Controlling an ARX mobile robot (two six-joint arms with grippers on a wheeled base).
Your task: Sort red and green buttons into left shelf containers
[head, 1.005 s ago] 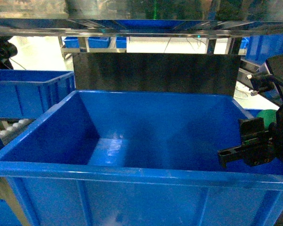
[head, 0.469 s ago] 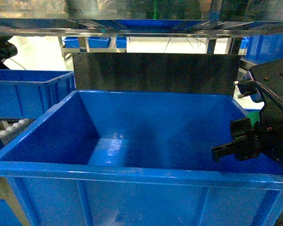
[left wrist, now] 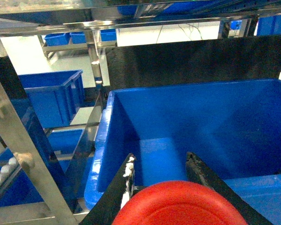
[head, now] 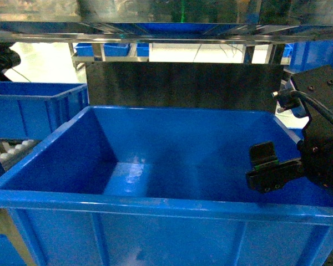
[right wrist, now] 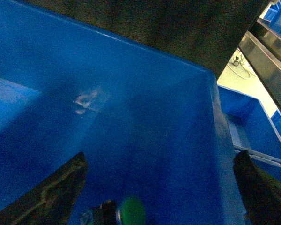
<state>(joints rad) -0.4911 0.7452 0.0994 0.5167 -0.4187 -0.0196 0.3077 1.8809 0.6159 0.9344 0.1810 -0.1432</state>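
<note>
A large blue container [head: 155, 204] fills the head view. My right gripper [head: 265, 168] hangs over its right inner side. In the right wrist view its fingers [right wrist: 61, 190] stand wide open. The green button [right wrist: 131, 212] lies loose and blurred between them, against the container's blue wall [right wrist: 131, 117], and neither finger touches it. My left gripper [left wrist: 160, 160] does not show in the head view. In its wrist view it is shut on the red button [left wrist: 178, 206], near the container's left front rim [left wrist: 100, 140].
A second blue bin [head: 28, 105] sits on the left, with rollers [head: 11, 149] below it. A black panel [head: 183, 83] stands behind the container, and a metal shelf [head: 155, 33] runs overhead. A slanted metal upright [left wrist: 18, 154] is close to my left gripper.
My right gripper has moved left and further over the container's inside, and has turned. The head view's left side is unchanged.
</note>
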